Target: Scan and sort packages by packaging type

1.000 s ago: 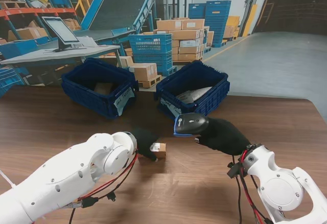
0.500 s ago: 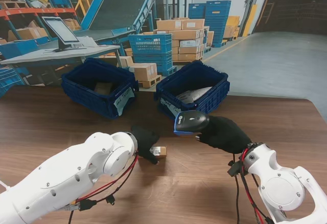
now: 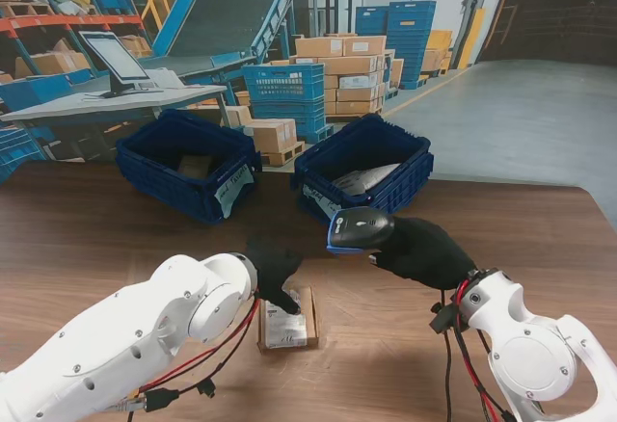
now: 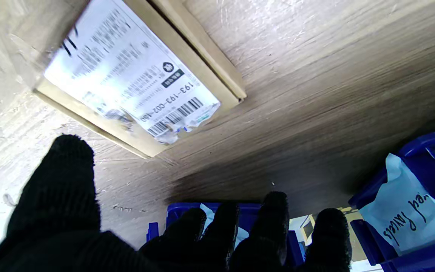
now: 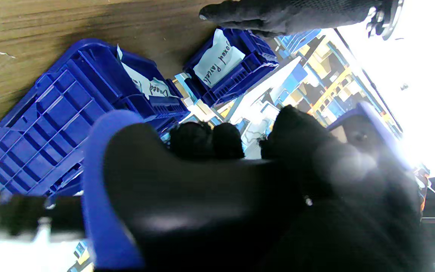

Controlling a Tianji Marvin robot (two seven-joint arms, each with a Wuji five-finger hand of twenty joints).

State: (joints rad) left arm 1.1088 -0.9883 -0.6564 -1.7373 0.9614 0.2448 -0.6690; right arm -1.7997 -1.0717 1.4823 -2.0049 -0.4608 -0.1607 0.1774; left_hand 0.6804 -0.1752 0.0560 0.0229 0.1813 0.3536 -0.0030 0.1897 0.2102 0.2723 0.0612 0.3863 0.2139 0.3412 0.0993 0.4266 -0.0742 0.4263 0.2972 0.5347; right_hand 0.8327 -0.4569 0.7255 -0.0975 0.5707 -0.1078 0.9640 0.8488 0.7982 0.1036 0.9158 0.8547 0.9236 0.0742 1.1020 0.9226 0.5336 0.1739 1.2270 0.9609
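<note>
A flat cardboard box (image 3: 287, 319) lies on the bench (image 3: 96, 234), label side up, just in front of the robot and a little left of centre. The white label (image 4: 130, 73) carries a barcode and printed numbers, plain in the left wrist view. The left hand (image 3: 275, 270) hangs over the box's far edge with its gloved fingers (image 4: 60, 181) spread apart and nothing in them; whether a fingertip touches the cardboard I cannot tell. The right hand (image 3: 419, 251) is wrapped round a scanner (image 3: 359, 229), black with a blue trim, held off the bench with its head pointing left, toward the box. Farther back stand two blue bins: the left bin (image 3: 188, 164) with a brown parcel inside, the right bin (image 3: 364, 167) with a pale bag in it. Each has a handwritten paper tag on its front wall.
</note>
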